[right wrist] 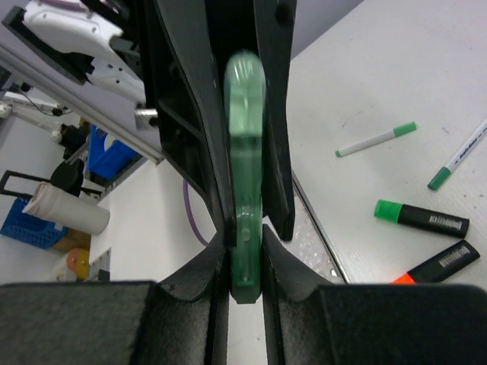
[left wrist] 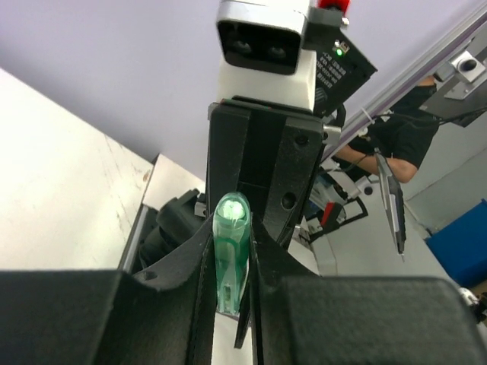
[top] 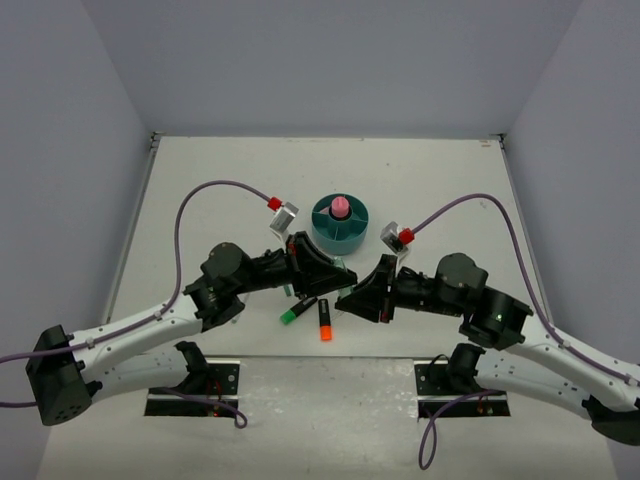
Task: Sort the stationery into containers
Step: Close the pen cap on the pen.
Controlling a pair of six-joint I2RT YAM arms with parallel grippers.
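While both arms meet above the middle of the table [top: 200, 200], we see that they grasp the same thing: a translucent green pen [left wrist: 231, 258]. In the left wrist view the left gripper [left wrist: 230, 237] is clenched on this pen, which stands between its 2 fingers with the rounded end pointing toward the camera, in front of the black body of the other arm. In the right wrist view the right gripper [right wrist: 245, 251] is also clenched on the pen, low on its barrel, and the 2 dark fingers of the left arm lie close along both sides of the pen further up. In the top view the pen itself is almost hidden between the 2 grippers, so from there we cannot judge how it is tilted; it seems to be lifted off the table. The teal organizer [top: 340, 224] stands just behind the grippers, and the glue stick [top: 340, 207] with a pink cap stands upright in its central well. On the table near the grippers, on the side of the arm bases, lie the green highlighter [top: 297, 311] and the orange highlighter [top: 325, 320], close together but apart. The right wrist view also shows a white pen with a green cap [right wrist: 377, 140] and a second white pen [right wrist: 459, 156] with a green tip, both lying flat beyond the highlighters.
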